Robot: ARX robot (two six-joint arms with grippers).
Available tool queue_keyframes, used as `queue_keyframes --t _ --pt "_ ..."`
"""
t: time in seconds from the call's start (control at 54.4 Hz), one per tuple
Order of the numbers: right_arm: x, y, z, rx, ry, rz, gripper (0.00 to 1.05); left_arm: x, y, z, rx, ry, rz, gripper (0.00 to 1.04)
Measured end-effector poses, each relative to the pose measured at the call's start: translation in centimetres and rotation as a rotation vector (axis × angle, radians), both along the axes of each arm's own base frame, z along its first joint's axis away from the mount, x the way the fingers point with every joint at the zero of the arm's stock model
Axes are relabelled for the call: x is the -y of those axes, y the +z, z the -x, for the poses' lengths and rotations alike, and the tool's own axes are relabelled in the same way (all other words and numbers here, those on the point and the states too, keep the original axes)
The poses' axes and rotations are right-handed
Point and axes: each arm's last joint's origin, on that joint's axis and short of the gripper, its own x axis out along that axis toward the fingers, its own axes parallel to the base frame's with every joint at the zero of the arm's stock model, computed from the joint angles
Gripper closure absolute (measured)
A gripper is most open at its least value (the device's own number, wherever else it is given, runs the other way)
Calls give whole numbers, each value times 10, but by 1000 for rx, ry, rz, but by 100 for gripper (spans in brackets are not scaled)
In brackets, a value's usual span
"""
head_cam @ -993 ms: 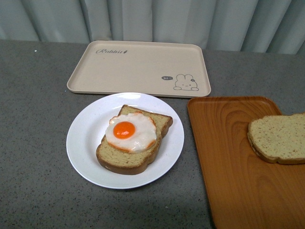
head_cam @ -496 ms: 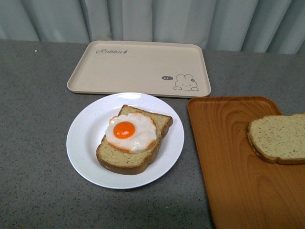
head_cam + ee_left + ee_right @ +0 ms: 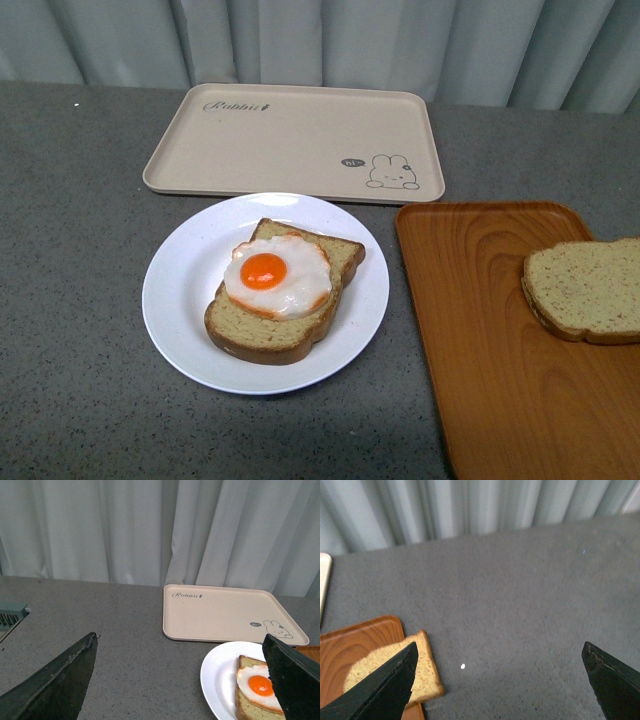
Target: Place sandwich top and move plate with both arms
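Observation:
The white plate (image 3: 180, 300) sits in the middle of the grey table and carries an egg-topped bread slice (image 3: 285, 300). The sandwich top (image 3: 585, 290), a plain speckled slice, lies at the right edge of the orange-brown wooden tray (image 3: 490, 340). Neither arm shows in the front view. In the left wrist view my left gripper (image 3: 180, 680) is open above bare table, with the plate (image 3: 217, 677) by one of its fingers (image 3: 295, 680). My right gripper (image 3: 500, 675) is open over the table, and the sandwich top (image 3: 390, 672) overhangs the tray's edge near one finger.
A beige rabbit tray (image 3: 290, 140) lies behind the plate, near a pale curtain (image 3: 320, 40) along the table's far edge. A grey vented object (image 3: 10, 615) shows at the edge of the left wrist view. A small white speck (image 3: 463, 666) lies on the table.
The whole front view has shifted very slightly to the right; the plate, bread and trays keep their places relative to each other.

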Motion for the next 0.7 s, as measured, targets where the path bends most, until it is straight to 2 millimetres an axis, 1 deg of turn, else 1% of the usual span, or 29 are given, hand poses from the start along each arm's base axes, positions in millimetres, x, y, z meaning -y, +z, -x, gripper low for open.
queue_keyframes --t 0.074,0.165,0.202,0.294,0.368,0.441,0.533,0.57,0.699 --pt "17 -6 -20 -59 0 -118 9 0 0 0 0 0 0 6" --pt "30 -14 -38 -95 23 -251 9 0 0 0 0 -1 0 6" --pt "37 -19 -49 -113 24 -338 9 0 0 0 0 -1 0 6" --pt "46 -28 -64 -145 37 -452 9 0 0 0 0 0 0 6" --pt "51 -43 -77 -200 84 -594 9 0 0 0 0 0 0 6" --pt "53 -51 -89 -235 140 -694 9 0 0 0 0 0 0 6" --pt "62 -66 -115 -282 171 -749 9 0 0 0 0 0 0 6" --pt "68 -78 -126 -316 184 -785 9 0 0 0 0 0 0 6" --pt "74 -103 -139 -398 204 -813 9 0 0 0 0 0 0 6"
